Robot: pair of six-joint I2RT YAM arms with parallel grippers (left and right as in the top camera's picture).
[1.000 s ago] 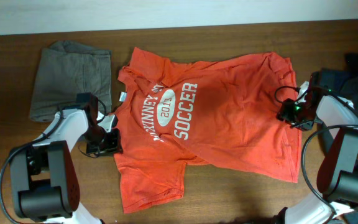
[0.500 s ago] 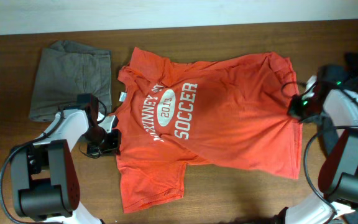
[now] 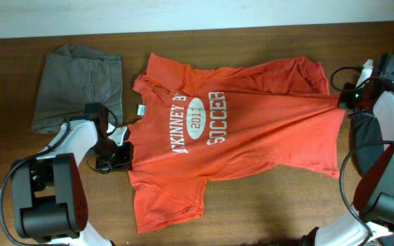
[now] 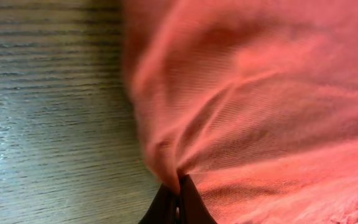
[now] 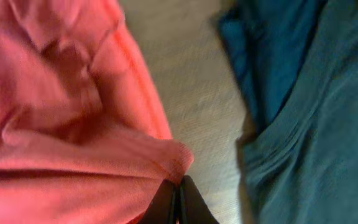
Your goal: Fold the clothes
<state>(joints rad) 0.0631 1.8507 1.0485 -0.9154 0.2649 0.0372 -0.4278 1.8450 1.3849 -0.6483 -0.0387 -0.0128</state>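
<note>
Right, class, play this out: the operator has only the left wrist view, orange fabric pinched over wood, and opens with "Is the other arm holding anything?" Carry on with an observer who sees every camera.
Observer: Yes. The right claw is shut on the opposite edge of the same orange-red T-shirt.
Operator: Which way up is the shirt?
Observer: Print side up. The white SOCCER lettering is showing.
Operator: Any other clothes around?
Observer: A grey-brown garment lies beside the shirt, past your left claw, and a dark blue-grey garment lies next to the right claw.
</note>
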